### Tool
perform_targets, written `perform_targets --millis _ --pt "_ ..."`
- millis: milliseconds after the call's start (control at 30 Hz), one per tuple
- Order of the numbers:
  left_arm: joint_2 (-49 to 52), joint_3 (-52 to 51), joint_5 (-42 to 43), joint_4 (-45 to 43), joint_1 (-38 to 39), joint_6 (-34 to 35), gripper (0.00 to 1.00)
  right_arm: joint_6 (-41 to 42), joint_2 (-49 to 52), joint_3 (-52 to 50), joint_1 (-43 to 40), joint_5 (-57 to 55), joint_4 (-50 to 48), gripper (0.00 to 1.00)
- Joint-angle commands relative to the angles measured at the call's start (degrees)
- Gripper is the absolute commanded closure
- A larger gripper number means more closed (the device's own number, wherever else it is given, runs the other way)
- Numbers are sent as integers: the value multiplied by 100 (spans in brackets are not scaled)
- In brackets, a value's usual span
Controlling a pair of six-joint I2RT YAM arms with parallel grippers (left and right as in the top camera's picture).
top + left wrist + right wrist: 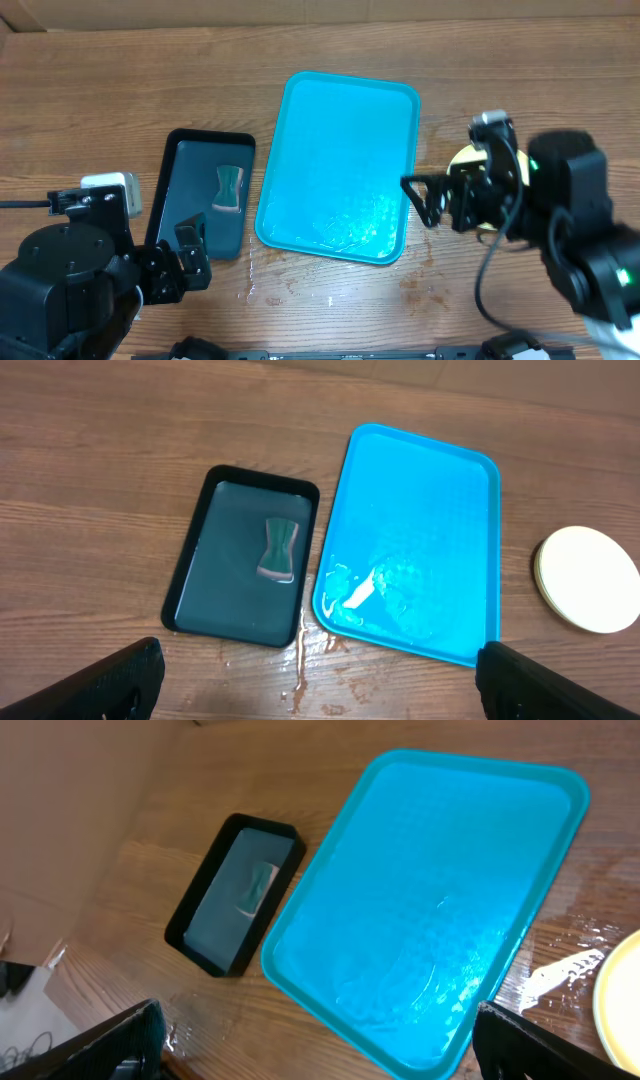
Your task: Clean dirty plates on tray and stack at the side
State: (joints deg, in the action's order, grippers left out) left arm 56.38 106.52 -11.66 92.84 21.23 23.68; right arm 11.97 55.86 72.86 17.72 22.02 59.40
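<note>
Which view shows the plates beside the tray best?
The left wrist view: the plates lie whole and unobstructed on the table, right of the tray. Overhead, the right arm hides most of them, leaving a yellow edge. The right wrist view catches only a sliver at its frame's right edge.

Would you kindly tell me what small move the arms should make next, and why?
Probably just draw both arms back to rest. The tray holds only water; the plates appear stacked to its right; the sponge lies in the black tray; left gripper and right gripper are open and empty.
</note>
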Motion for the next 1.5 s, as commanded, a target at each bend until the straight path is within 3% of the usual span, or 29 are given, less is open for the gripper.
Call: perform_targets --millis 0,133,300,567,833,1000,1467 --pt "-15 -2 -74 -2 -26 76 0 -98 -516 -409 20 -190 151 0" --pt "-15 -2 -76 -2 -26 76 0 -133 -1106 -940 -105 -883 118 0" --pt "-15 -2 -76 -2 -26 79 0 -225 -2026 -2009 -420 -988 -1596 0" --pt "-15 -2 -76 -2 -26 79 0 -83 -3672 -4586 -951 -977 -3801 1" --pt "-15 -2 -76 -2 -26 76 0 -85 -5482 -6496 -975 -890 -4896 0" --pt "-13 -2 -76 -2 -26 79 0 -92 -5574 -7243 -975 -649 -6137 1" --pt "-15 -2 -76 -2 -26 79 0 -90 -5554 -7239 -975 -675 -5615 0"
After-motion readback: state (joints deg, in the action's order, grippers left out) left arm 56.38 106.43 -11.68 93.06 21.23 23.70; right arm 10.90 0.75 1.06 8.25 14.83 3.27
